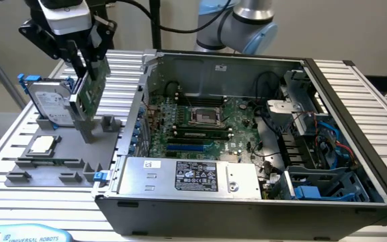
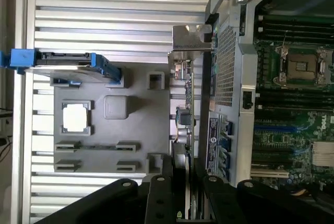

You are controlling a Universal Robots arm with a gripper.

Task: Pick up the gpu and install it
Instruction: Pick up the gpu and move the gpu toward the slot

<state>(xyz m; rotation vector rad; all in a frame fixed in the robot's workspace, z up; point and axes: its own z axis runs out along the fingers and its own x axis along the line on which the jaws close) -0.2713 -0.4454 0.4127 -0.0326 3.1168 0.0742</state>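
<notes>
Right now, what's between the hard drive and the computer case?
The gpu, standing on edge in the end effector's grip, as the exterior view shows.

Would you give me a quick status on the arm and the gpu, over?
Gripper shut on gpu. Card upright at grey tray, outside the case. Hard drive stands close alongside.

"UNIVERSAL ROBOTS" is printed on the light-blue cover (image 1: 25, 236) at the exterior view's lower left. Nothing else reads cleanly. The black label (image 1: 196, 176) on the silver power supply (image 1: 139, 177) has white print and marks, too small to read. The dark sticker (image 2: 213, 139) on the case's rear panel has a round logo and lines of print, illegible.
</notes>
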